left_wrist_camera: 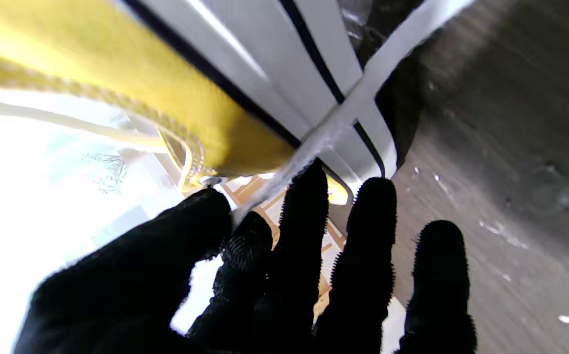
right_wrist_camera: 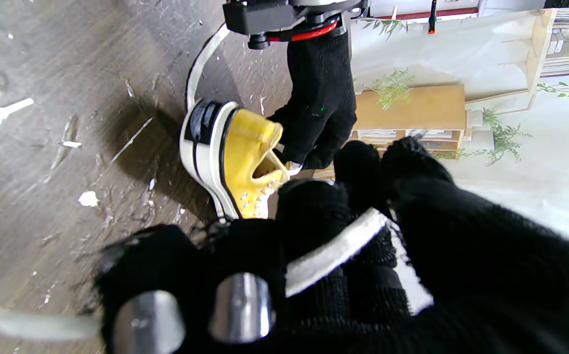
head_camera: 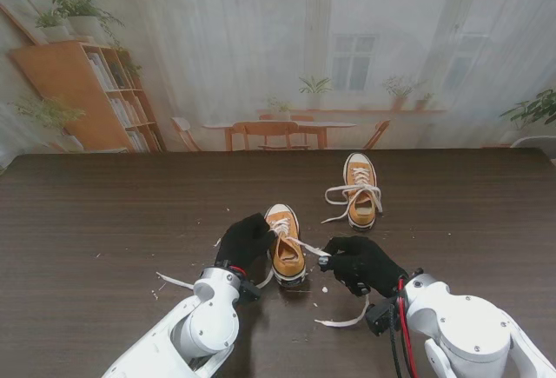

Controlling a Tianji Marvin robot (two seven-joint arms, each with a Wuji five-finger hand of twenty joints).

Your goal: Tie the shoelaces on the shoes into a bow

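The dark wooden tabletop (head_camera: 104, 222) spans the stand's view, scattered with pale flecks. Two mustard-yellow sneakers sit on it. The near shoe (head_camera: 285, 252) lies between the two hands, toe pointing away from me, its laces loose. The far shoe (head_camera: 360, 189) stands well apart, farther from me and to the right, its white laces spilling untied to either side.

The left hand (head_camera: 245, 241), in a black glove, presses against the left side of the near shoe. In its wrist view the thumb and forefinger pinch a white lace (left_wrist_camera: 343, 118) that runs taut across the shoe's white, black-striped sole.

The right hand (head_camera: 360, 263), also gloved in black, sits just beside the near shoe on the right. It is clenched around the other lace (right_wrist_camera: 336, 250), which crosses its curled fingers in the right wrist view. A free length of that lace (head_camera: 347, 319) trails on the tabletop nearer to me.
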